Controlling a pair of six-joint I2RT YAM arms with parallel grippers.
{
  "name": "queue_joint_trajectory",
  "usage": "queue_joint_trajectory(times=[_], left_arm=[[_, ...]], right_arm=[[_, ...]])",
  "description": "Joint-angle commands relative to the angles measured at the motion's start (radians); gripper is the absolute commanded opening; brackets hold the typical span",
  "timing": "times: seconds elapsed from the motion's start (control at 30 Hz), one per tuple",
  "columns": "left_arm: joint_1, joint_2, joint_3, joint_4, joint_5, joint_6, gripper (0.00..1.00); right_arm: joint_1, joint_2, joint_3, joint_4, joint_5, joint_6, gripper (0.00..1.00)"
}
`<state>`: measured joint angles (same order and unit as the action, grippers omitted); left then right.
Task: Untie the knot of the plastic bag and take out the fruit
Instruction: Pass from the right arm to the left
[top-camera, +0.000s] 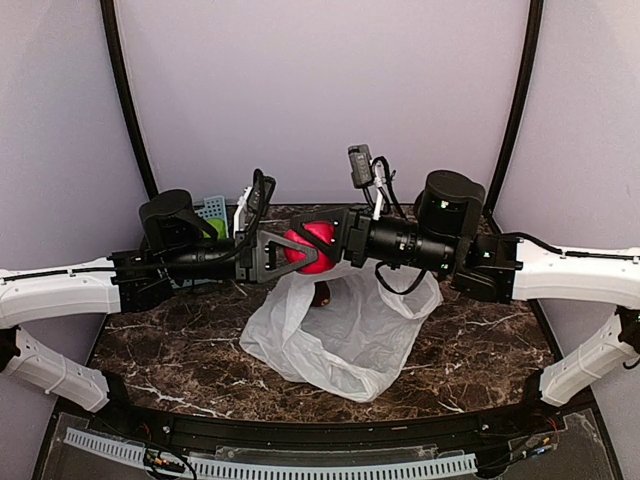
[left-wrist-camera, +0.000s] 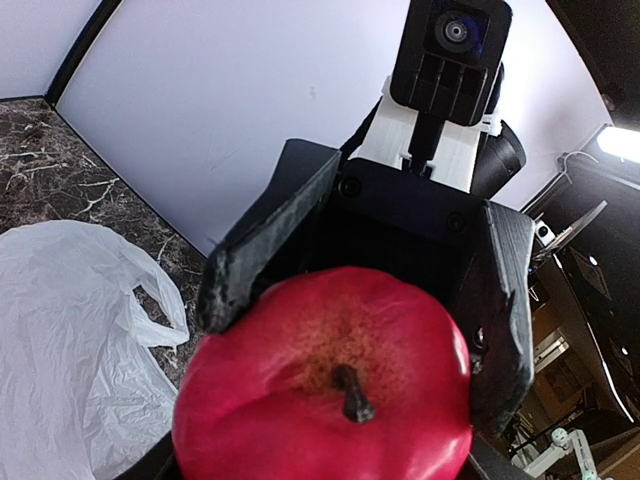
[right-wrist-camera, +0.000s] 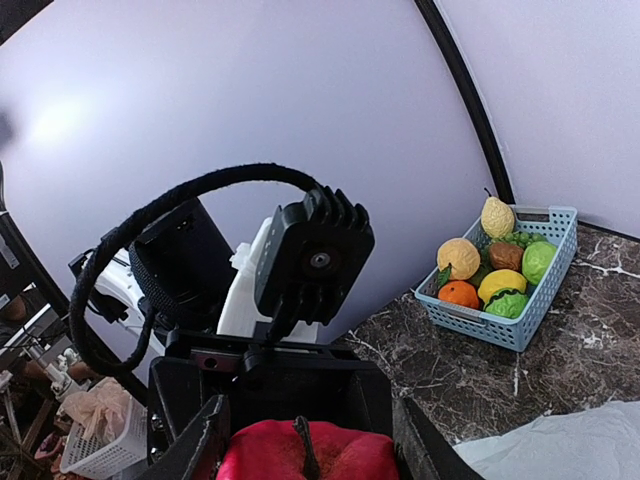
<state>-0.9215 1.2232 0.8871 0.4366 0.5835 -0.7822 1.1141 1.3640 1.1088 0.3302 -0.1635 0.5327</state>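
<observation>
Basket (right-wrist-camera: 480, 322) holds fruit (right-wrist-camera: 500, 283); plastic bag (top-camera: 350, 340) crumpled

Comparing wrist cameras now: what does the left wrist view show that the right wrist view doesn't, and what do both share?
Left wrist only: most of the plastic bag lying on the marble table, one loop handle showing; the right wrist catches just a white corner. Right wrist only: the blue basket full of fruit by the wall. Both: the red apple between black fingers.
</observation>
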Motion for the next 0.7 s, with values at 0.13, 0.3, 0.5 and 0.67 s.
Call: queue_joint_trajectory(times=[0.13,0.3,0.5,0.67], left_arm=[[-0.004,-0.013,-0.01,-0.03,-0.015,0.014,0.38],[-0.003,-0.034,-0.004,-0.094,-0.038,0.045,0.36],[0.028,-0.066,0.055,-0.37,-0.086,0.148,0.35],[0.204,-0.104,0.104,-0.608,-0.058,0.244,0.35]], right_arm=[[0.013,-0.021,-0.012,0.043,0.012,-0.003,0.72],[0.012,-0.055,-0.025,-0.003,0.066,-0.027,0.96],[0.011,-0.137,-0.043,-0.12,0.221,-0.061,0.99],[0.01,-0.216,-0.08,-0.222,0.369,-0.069,0.99]])
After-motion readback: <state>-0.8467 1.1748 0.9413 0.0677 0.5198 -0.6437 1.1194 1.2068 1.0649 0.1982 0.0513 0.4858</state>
